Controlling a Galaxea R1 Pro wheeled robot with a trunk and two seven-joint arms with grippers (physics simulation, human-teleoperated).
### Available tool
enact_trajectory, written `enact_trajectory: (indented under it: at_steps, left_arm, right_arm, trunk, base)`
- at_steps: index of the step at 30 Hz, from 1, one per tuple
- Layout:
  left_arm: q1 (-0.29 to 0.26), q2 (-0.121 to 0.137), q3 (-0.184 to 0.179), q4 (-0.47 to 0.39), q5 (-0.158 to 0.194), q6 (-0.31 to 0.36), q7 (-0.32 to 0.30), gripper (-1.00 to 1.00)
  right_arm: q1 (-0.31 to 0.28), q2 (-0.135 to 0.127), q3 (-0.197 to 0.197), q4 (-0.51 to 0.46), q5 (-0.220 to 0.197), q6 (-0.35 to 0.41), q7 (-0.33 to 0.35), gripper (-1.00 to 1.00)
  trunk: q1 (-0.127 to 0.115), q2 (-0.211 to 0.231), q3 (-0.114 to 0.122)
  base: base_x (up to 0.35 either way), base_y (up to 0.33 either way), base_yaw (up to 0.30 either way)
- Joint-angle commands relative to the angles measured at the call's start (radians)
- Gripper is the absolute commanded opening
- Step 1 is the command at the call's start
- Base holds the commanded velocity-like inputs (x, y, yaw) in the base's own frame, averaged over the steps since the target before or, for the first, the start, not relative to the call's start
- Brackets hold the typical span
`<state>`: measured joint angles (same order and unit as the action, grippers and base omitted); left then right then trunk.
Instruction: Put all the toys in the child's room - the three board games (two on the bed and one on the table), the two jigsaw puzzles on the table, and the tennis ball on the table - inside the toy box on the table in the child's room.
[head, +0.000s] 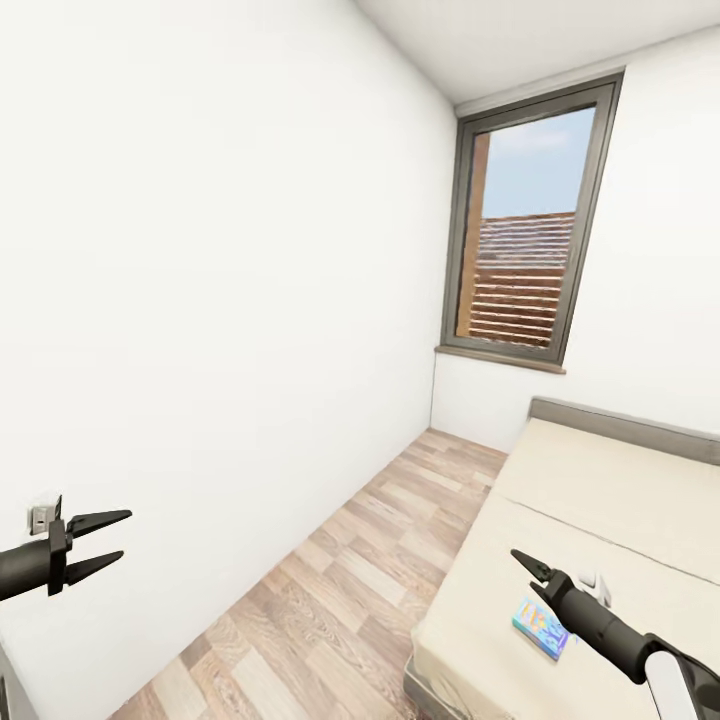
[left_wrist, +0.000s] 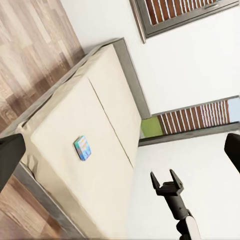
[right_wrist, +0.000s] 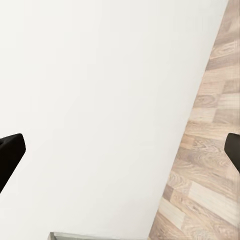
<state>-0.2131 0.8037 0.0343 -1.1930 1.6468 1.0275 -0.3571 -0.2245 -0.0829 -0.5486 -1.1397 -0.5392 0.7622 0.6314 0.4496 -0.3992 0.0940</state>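
Note:
One board game (head: 543, 628), a flat colourful box, lies on the cream bed (head: 610, 490) near its foot end, and it lies flat on the mattress in the left wrist view too (left_wrist: 83, 148). My right gripper (head: 528, 565) hovers just above and to the left of the box, open and holding nothing; its two fingers stand spread in the left wrist view (left_wrist: 163, 176). My left gripper (head: 97, 545) is open and empty at the far left, close to the white wall. The table, the toy box and the other toys are out of view.
A strip of wooden floor (head: 340, 590) runs between the white wall (head: 200, 300) and the bed toward a tall window (head: 525, 225). A wrist camera mount sits just behind my left gripper. The bed's grey frame (left_wrist: 47, 195) edges the mattress.

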Motion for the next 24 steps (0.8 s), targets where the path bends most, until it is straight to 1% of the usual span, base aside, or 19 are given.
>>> enact_trajectory:
  at_steps: [1, 24]
  left_arm:
    - [0.000, 0.000, 0.001, 0.001, -0.007, 0.003, -0.008, 1.00]
    - [0.000, 0.000, 0.001, 0.001, -0.007, 0.003, -0.008, 1.00]
  right_arm:
    - [-0.001, 0.000, -0.002, 0.001, -0.002, 0.005, 0.002, 1.00]
    - [-0.001, -0.001, -0.002, 0.005, -0.005, -0.001, 0.002, 1.00]
  trunk:
    - [0.000, -0.001, -0.001]
    - [0.000, -0.001, -0.021]
  base:
    - [0.000, 0.000, -0.228]
    - [0.000, 0.000, -0.237]
